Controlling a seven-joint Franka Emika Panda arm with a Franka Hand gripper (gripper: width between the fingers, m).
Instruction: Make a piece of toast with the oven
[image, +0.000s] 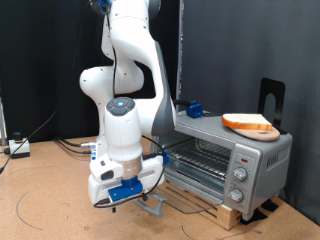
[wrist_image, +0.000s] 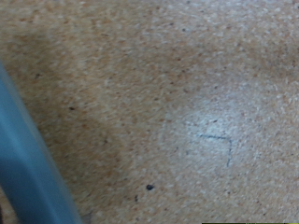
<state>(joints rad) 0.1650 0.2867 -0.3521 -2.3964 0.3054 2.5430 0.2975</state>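
Toast lies on the round board atop the oven, while the gripper hangs low beside the open door, its fingers spread fully open

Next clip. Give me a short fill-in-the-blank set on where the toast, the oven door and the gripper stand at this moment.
1. The piece of toast lies on a round board on ____ of the oven.
2. The oven's glass door hangs ____.
3. The gripper is low, just above the ____, in front of the oven.
4. The small blue block sits on the oven's ____.

Missing words: top; open; floor; top
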